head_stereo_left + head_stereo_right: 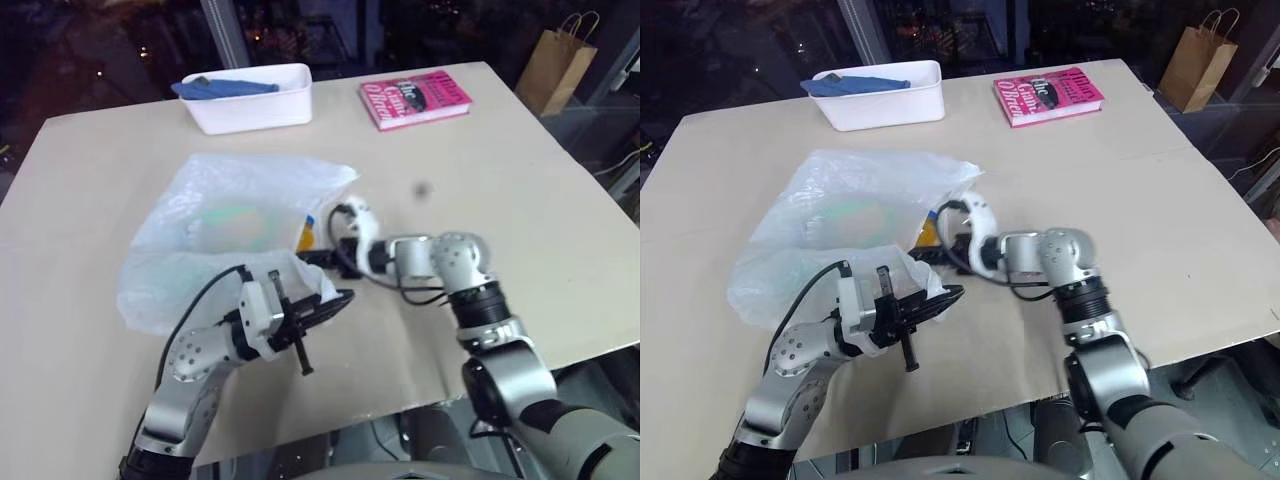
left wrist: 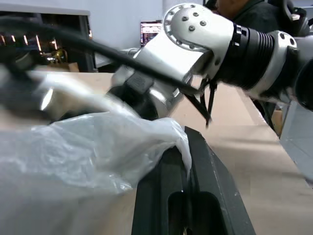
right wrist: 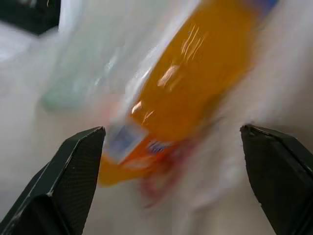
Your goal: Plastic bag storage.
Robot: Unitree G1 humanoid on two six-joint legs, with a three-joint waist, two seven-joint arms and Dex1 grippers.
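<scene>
The left gripper (image 1: 318, 308), nearest the camera, is pinched on the plastic bag's (image 1: 225, 235) near edge, holding its mouth up. At that mouth the right gripper (image 3: 171, 161) stands spread wide before an orange packet (image 3: 195, 83), seemingly already inside. The filling step looks in hand; next the right arm must withdraw cleanly. Beyond the bag, a white tub (image 1: 255, 105) holds blue cloth (image 1: 225, 87).

Bare table (image 1: 520, 230) right of plastic bag (image 1: 235, 235); far tub (image 1: 250, 98), white, holding blue cloth.
</scene>
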